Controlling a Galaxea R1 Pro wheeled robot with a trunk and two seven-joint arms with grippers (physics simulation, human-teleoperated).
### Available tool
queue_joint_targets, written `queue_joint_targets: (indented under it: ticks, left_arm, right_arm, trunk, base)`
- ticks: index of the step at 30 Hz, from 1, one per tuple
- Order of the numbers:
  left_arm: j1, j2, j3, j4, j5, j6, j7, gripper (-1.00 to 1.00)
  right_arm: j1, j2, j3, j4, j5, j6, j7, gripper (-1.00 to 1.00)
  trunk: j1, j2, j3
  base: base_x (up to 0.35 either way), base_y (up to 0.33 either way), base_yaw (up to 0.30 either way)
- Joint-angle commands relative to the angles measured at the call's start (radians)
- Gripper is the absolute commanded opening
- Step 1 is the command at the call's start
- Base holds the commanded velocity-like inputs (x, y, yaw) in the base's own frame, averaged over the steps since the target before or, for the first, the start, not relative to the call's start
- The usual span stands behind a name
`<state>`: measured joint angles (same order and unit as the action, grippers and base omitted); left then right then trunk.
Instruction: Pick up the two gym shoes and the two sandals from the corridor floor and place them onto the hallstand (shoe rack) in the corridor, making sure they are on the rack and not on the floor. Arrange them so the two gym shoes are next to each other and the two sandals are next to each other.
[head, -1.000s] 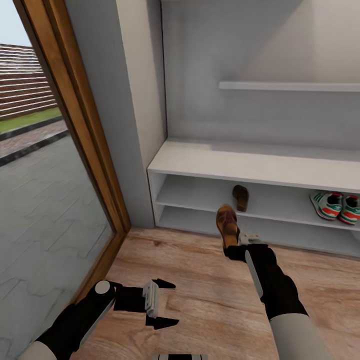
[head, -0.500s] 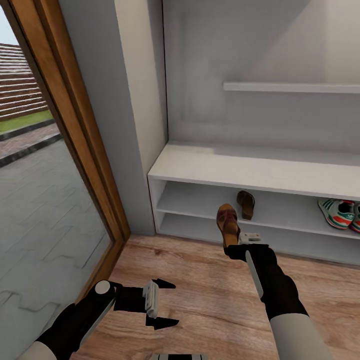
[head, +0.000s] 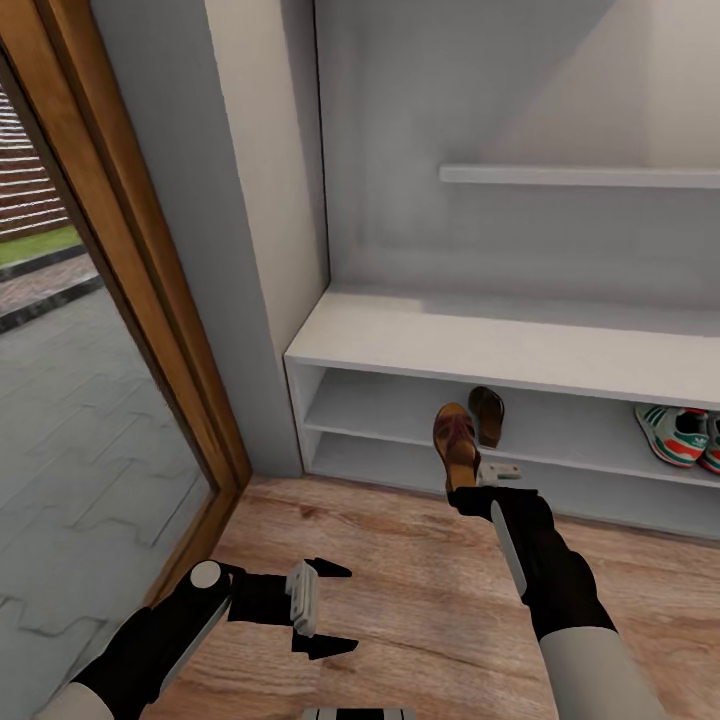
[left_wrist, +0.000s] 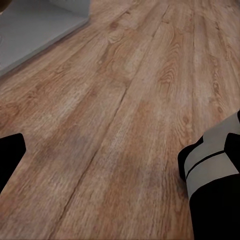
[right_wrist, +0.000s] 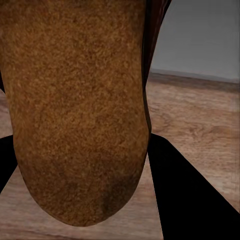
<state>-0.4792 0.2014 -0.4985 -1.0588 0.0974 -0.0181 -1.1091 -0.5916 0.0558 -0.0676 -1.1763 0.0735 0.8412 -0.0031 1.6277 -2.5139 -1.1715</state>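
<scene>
While the right gripper (head: 468, 493) holds the second sandal (head: 455, 445) by its heel end, toe pointing up and away, the step in hand is to set it on the hallstand (head: 480, 345) next to the first sandal (head: 487, 415). That one lies on the upper open shelf, just right of and behind the held one as the head view shows it. In the right wrist view the tan footbed (right_wrist: 80, 100) sits between the two dark fingers (right_wrist: 192, 195), so the jaws are closed on the sandal.

To do it well, the robot should prob. lower the toe first, because the sandal stands too steep to pass under the bench top. Then it should slide in level, a bit left of the first sandal, w/o pushing it deeper. Release is best only when the sole rests flat on the shelf board, not over the front edge, else it may fall to the corridor floor (head: 400, 570).

The gym shoes (head: 685, 437) are already on the same shelf, far right, well apart from the sandals.

The left gripper (head: 322, 607) hangs low over the floor near the glass door (head: 90, 420), jaws wide and empty.
</scene>
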Motion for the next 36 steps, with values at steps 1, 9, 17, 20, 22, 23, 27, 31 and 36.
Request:
queue_joint_targets:
  ticks: [1, 9, 17, 20, 22, 23, 27, 31, 36]
  left_arm:
    - [-0.001, 0.001, -0.003, 0.000, 0.005, -0.002, 0.000, 1.00]
    - [-0.001, 0.001, -0.003, 0.000, 0.005, -0.002, 0.000, 1.00]
    - [-0.001, 0.001, -0.003, 0.000, 0.005, -0.002, 0.000, 1.00]
    - [-0.001, 0.001, -0.003, 0.000, 0.005, -0.002, 0.000, 1.00]
    - [-0.001, 0.001, -0.003, 0.000, 0.005, -0.002, 0.000, 1.00]
    - [-0.001, 0.001, -0.003, 0.000, 0.005, -0.002, 0.000, 1.00]
    - [-0.001, 0.001, -0.003, 0.000, 0.005, -0.002, 0.000, 1.00]
    - [-0.001, 0.001, -0.003, 0.000, 0.008, -0.002, -0.001, 1.00]
    - [-0.001, 0.001, -0.003, 0.000, 0.008, -0.002, 0.000, 1.00]
  right_arm:
    - [-0.001, 0.001, -0.002, 0.000, 0.005, 0.003, 0.002, -1.00]
    - [-0.001, 0.001, 0.000, 0.031, 0.005, -0.087, 0.002, -1.00]
    - [-0.001, 0.001, -0.001, 0.045, 0.005, -0.090, 0.002, -1.00]
    - [-0.001, 0.000, -0.002, 0.046, 0.005, -0.090, 0.002, -1.00]
    - [-0.001, -0.001, -0.003, 0.047, 0.005, -0.090, 0.002, -1.00]
    - [-0.001, -0.002, -0.002, 0.046, 0.004, -0.090, 0.002, -1.00]
    - [-0.001, -0.001, -0.002, 0.046, 0.005, -0.091, 0.002, -1.00]
    - [-0.001, -0.001, -0.002, 0.046, 0.005, -0.091, 0.002, -1.00]
    - [-0.001, -0.002, -0.002, 0.046, 0.005, -0.091, 0.002, -1.00]
  trunk:
    - [0.000, 0.000, -0.001]
    - [0.000, 0.000, -0.001]
    - [0.000, 0.000, -0.001]
    - [0.000, 0.000, -0.001]
    - [0.000, 0.000, -0.001]
    - [0.000, 0.000, -0.001]
    - [0.000, 0.000, -0.001]
    - [0.000, 0.000, -0.001]
    - [0.000, 0.000, -0.001]
  base:
    - [0.007, -0.007, 0.000]
    - [0.001, -0.001, 0.000]
    - [0.000, 0.000, 0.000]
    - [0.000, 0.000, 0.000]
    - [0.000, 0.000, 0.000]
    - [0.000, 0.000, 0.000]
    - [0.000, 0.000, 0.000]
    - [0.000, 0.000, 0.000]
    - [0.000, 0.000, 0.000]
